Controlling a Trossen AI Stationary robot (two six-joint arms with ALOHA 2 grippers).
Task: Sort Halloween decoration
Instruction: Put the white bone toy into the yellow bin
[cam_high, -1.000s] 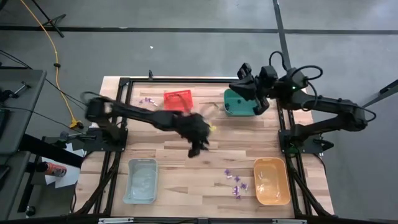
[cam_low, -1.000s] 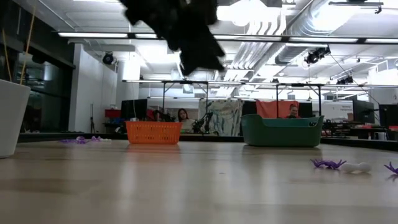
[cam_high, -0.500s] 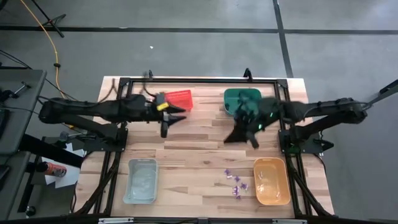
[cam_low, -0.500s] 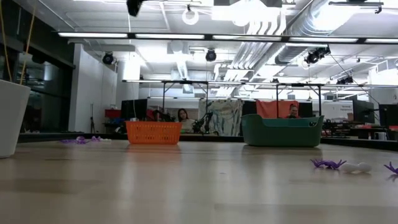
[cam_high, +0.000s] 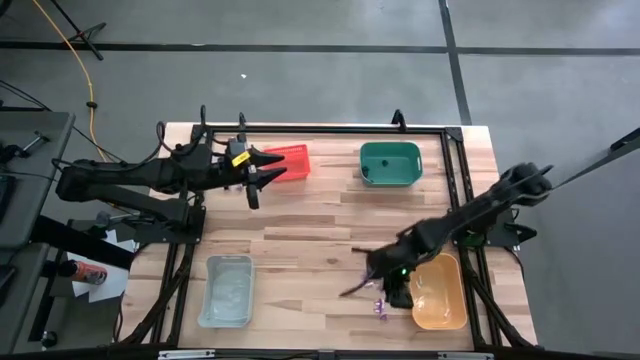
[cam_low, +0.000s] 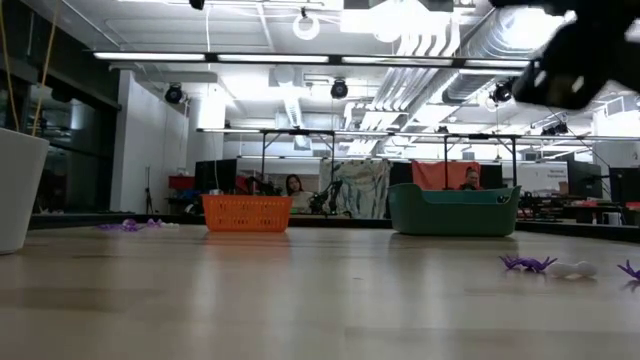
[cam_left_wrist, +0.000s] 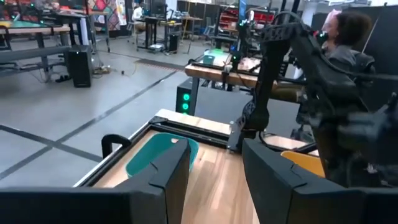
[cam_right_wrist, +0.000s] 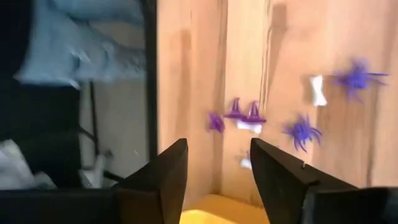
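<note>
Trinkets lie in a loose purple cluster (cam_high: 378, 296) on the wooden table (cam_high: 300, 250), just beside the orange bin (cam_high: 437, 292) at the near right corner. The right gripper (cam_high: 385, 280) hangs directly over them, so the coming move looks like a short drop, not a reach. In the right wrist view its two dark fingers (cam_right_wrist: 165, 171) stand apart with bare wood between them and nothing held. The spiky purple pieces — a spider shape (cam_right_wrist: 301, 132), a second spider (cam_right_wrist: 357, 76), two small hat-like ones (cam_right_wrist: 245, 112) — sit ahead of the fingertips and off to one side of the gap, with small white bits among them. The jaws are not yet centred on any one piece. Neither spider has a clear long axis; their legs splay all round.

The left gripper (cam_high: 258, 178) waits well away, near the red bin (cam_high: 289, 160) at the far side, its fingers (cam_left_wrist: 166, 171) open and empty. The right arm is plainly the nearer one.

A second purple scatter (cam_low: 130, 225) shows in the low view beside the red bin. No brand, label or legible writing shows on the trinkets.
</note>
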